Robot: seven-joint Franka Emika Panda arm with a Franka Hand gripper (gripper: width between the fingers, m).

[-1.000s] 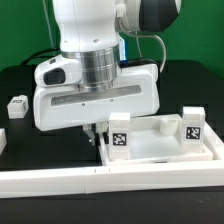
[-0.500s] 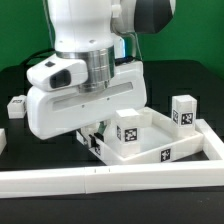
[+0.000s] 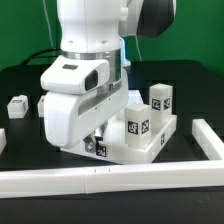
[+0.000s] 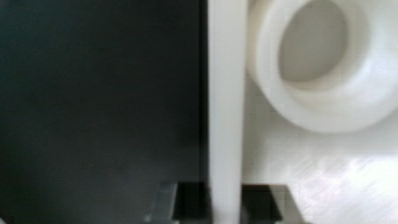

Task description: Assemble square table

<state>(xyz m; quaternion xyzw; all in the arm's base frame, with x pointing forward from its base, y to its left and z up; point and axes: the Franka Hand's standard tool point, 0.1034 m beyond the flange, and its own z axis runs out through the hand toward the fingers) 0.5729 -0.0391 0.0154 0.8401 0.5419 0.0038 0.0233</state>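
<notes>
Square table top (image 3: 128,150) swung round | arm vertical, wrist twisted | gripper (image 3: 98,142) clamping its edge

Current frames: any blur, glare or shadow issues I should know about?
Wrist view: too close, all soft; the table top edge and its corner socket have fuzzy outlines, and the gripper shows only as dark blobs. Exterior view: even light, no harsh glare, arm shell bright white; edge tag coarse and pixelated, with shadow under the arm.
</notes>
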